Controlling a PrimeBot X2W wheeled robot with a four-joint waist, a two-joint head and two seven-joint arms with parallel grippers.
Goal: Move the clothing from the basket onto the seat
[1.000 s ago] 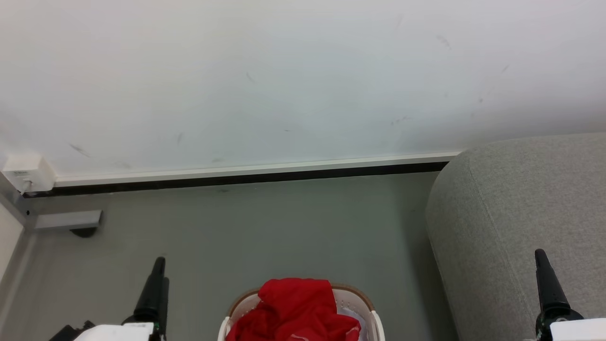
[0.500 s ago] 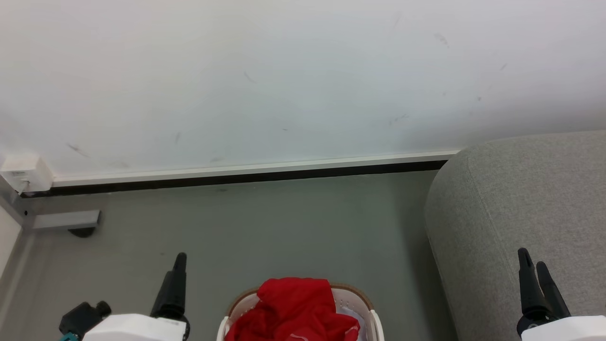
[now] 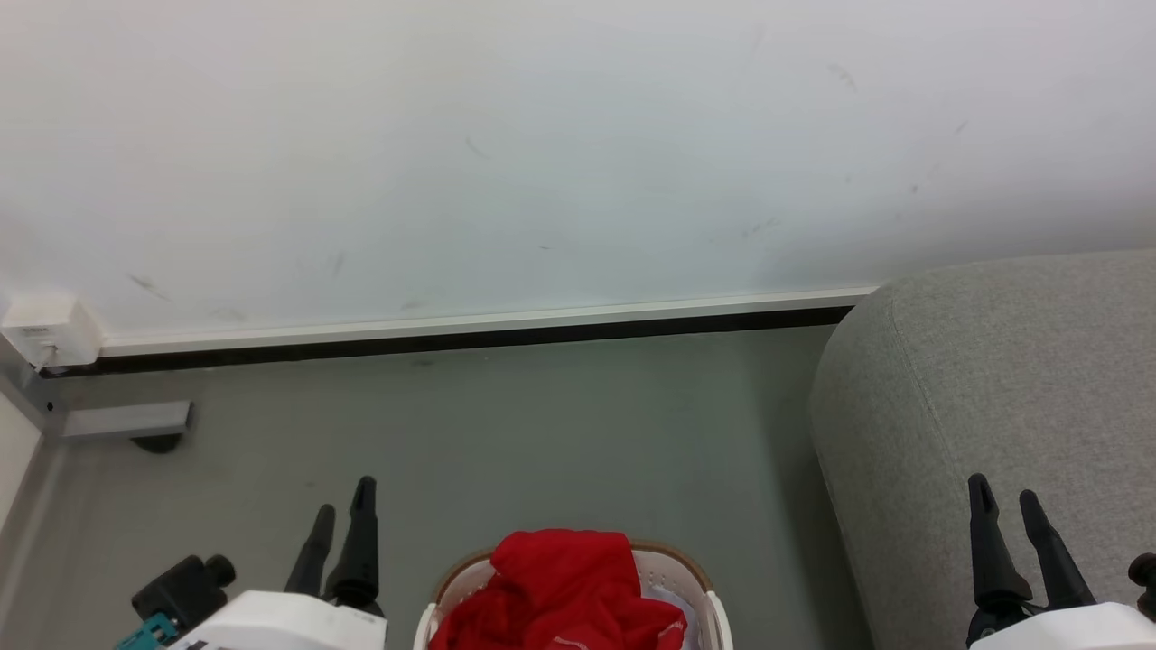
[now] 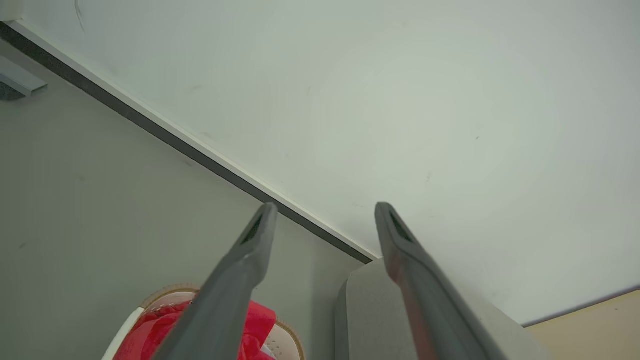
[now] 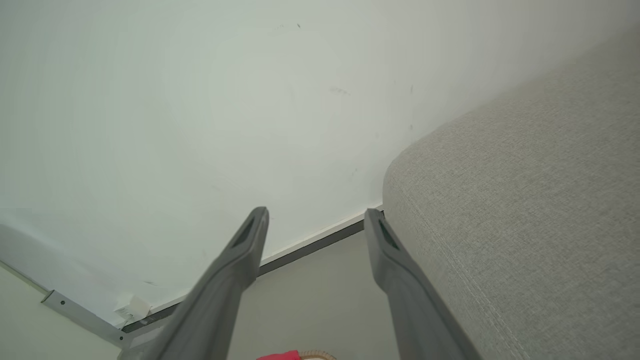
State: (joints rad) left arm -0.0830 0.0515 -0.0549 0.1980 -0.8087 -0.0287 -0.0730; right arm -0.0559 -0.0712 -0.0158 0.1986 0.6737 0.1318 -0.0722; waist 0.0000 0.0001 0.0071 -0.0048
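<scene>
The white wall (image 3: 542,135) runs across the far side and meets the grey floor (image 3: 542,424) at a dark skirting strip (image 3: 452,338). The seat (image 3: 993,379) stands on my right against that wall, its corner rounded. Near me in the middle, the basket (image 3: 673,564) sits on the floor, left of the seat and apart from it. The clothing (image 3: 564,587) is heaped inside it, red, rising above the rim. My left gripper (image 3: 345,498) hangs left of the basket, fingers spread wide, holding nothing. My right gripper (image 3: 1002,487) is just as wide and empty, in front of the seat.

Seat (image 3: 993,379): grey woven cloth, matt, rough. Basket (image 3: 673,571): smooth cream plastic, perforated. Clothing (image 3: 560,587): soft red fabric. Floor (image 3: 542,433): smooth, matt.
</scene>
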